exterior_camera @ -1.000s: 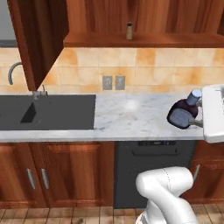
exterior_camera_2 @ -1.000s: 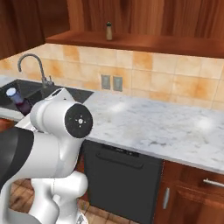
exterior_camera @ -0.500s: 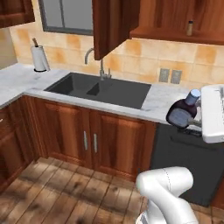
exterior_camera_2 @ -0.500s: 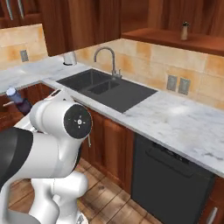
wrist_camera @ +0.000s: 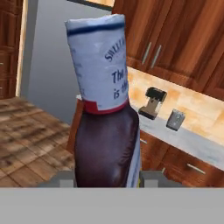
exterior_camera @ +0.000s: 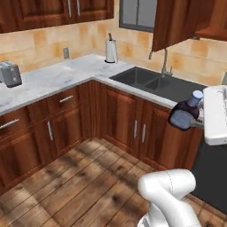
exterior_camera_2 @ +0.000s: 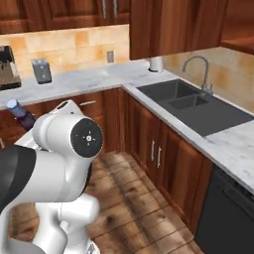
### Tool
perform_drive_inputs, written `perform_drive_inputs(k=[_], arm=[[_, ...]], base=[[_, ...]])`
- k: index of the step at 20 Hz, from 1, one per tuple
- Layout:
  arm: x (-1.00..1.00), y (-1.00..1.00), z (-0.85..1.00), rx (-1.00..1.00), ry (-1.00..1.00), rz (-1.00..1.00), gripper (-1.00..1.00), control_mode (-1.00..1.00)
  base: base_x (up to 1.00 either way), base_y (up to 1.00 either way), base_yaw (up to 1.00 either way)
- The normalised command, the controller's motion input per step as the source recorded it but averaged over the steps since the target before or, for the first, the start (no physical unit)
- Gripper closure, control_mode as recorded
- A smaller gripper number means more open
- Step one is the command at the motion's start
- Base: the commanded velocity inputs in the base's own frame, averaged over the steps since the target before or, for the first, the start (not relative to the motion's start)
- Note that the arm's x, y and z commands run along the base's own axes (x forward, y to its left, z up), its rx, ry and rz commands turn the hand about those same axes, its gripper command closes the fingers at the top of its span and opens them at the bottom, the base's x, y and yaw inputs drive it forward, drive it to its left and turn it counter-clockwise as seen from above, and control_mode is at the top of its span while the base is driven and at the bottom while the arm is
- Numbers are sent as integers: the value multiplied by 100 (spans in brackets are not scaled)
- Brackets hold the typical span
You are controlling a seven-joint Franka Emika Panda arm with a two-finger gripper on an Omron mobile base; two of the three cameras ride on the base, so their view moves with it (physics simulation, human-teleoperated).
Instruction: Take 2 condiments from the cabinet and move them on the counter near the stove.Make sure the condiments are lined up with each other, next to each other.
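My gripper point(exterior_camera: 198, 120) is shut on a dark brown bulbous condiment bottle point(exterior_camera: 182, 116) with a pale blue cap. It carries the bottle tilted in the air in front of the sink cupboards. In the hand view the bottle point(wrist_camera: 105, 109) stands right before the camera, pale label up, between the fingertips. The right base view shows its cap and neck point(exterior_camera_2: 20, 113) poking out behind my arm on the left. The cabinet's open door point(exterior_camera: 173, 22) hangs at the upper right. The marble counter point(exterior_camera: 57, 77) runs round the corner. The stove is out of view.
A dark sink point(exterior_camera: 150, 82) with a faucet point(exterior_camera: 165, 62) is set in the counter. A paper towel roll point(exterior_camera: 111, 51) stands in the corner and a toaster point(exterior_camera: 9, 73) at the left. A coffee machine point(exterior_camera_2: 6, 67) stands further along. Wooden floor point(exterior_camera: 66, 177) lies open below.
The whole scene has swept across both base views: the camera has swung from the sink counter toward the corner and left counter. The bottle stays in the shut gripper.
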Motion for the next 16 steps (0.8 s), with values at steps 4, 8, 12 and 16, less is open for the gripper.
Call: perform_drive_inputs(k=[4, 8, 12, 16], arm=[[0, 0, 0, 0, 0, 0, 100, 100], [0, 0, 0, 0, 0, 0, 100, 100], [0, 0, 0, 0, 0, 0, 100, 100], [0, 0, 0, 0, 0, 0, 100, 100]], base=[[-46, 0, 60], [-46, 0, 61], [-47, 0, 58], [-44, 0, 56]])
